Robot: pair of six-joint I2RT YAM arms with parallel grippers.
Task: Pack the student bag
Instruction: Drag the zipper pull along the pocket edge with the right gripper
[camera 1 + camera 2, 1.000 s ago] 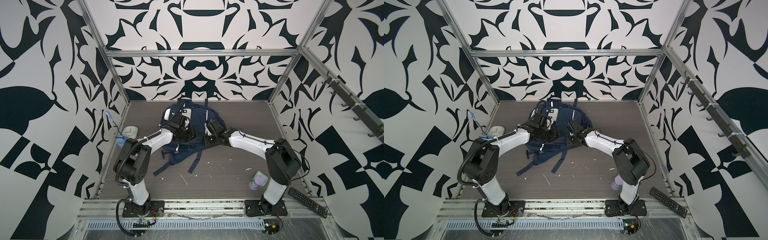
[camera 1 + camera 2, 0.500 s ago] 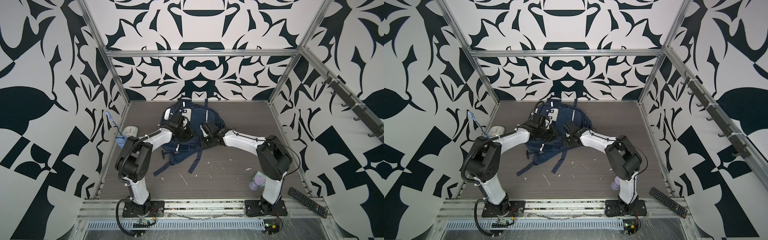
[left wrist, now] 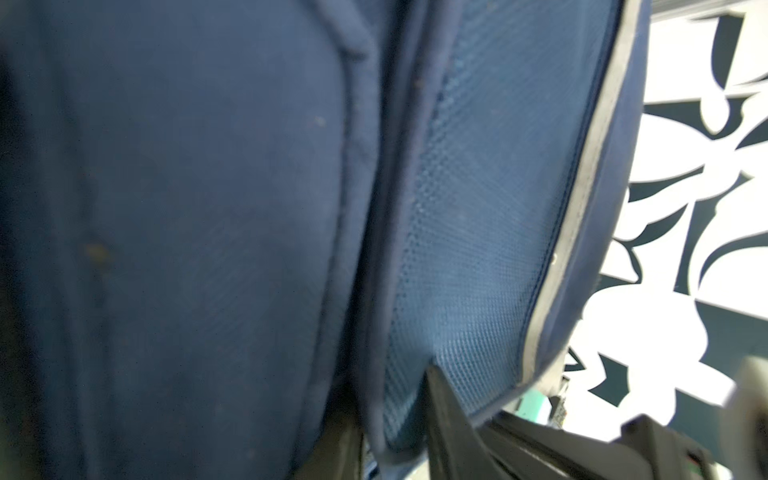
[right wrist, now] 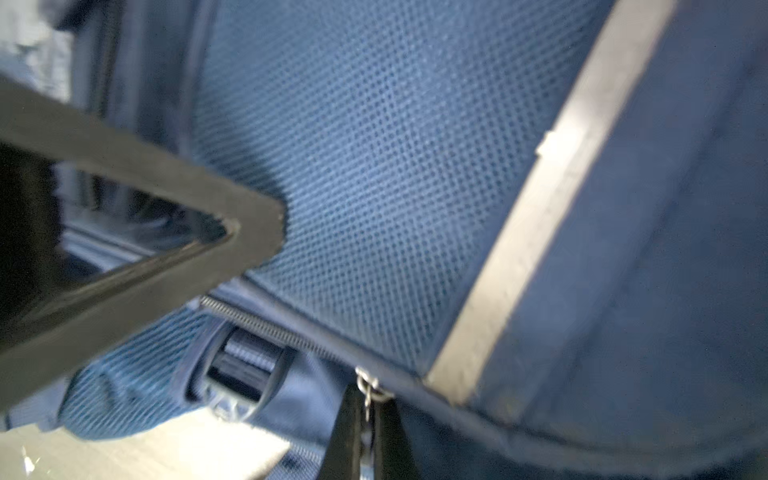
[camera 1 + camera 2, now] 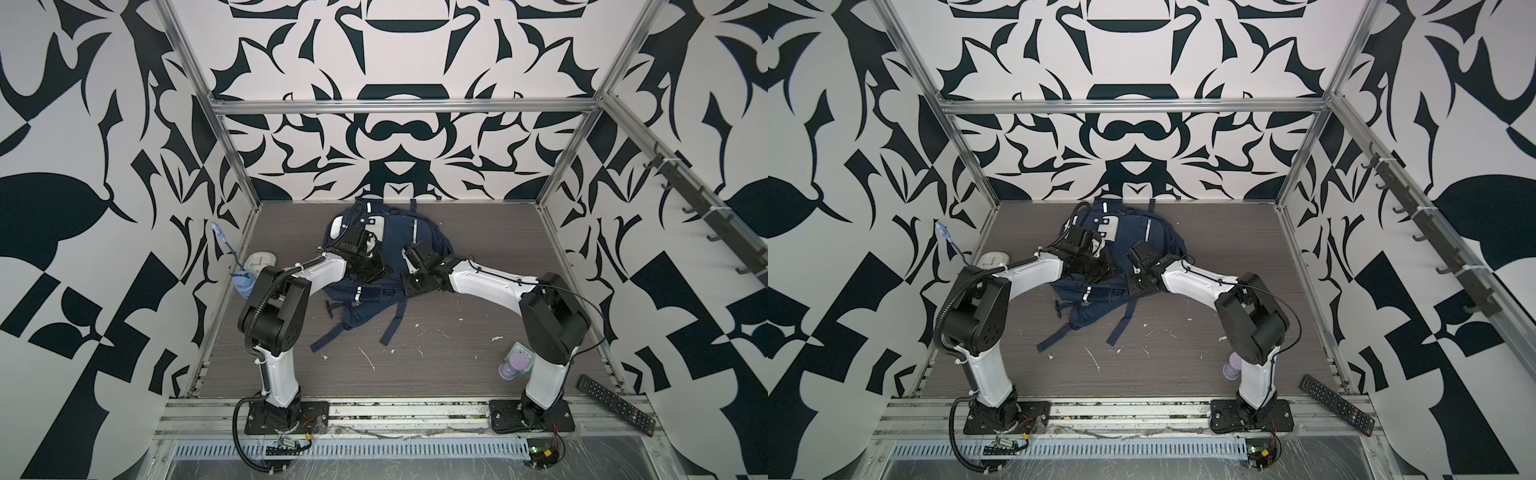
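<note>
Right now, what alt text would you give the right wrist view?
Close, blurred view of a navy blue fabric backpack: the right claw, shut, pinches a small metal zip pull at the end of a zip bordering a blue mesh panel. A white reflective strip crosses the fabric diagonally.

The student bag (image 5: 392, 235) is navy, walls (image 5: 415, 145) black-and-white

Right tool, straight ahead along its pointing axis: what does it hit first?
The navy blue fabric backpack: the right tool, apparently shut on a small metal zip pull, points straight at its mesh panel, practically touching; depth is blurred.
</note>
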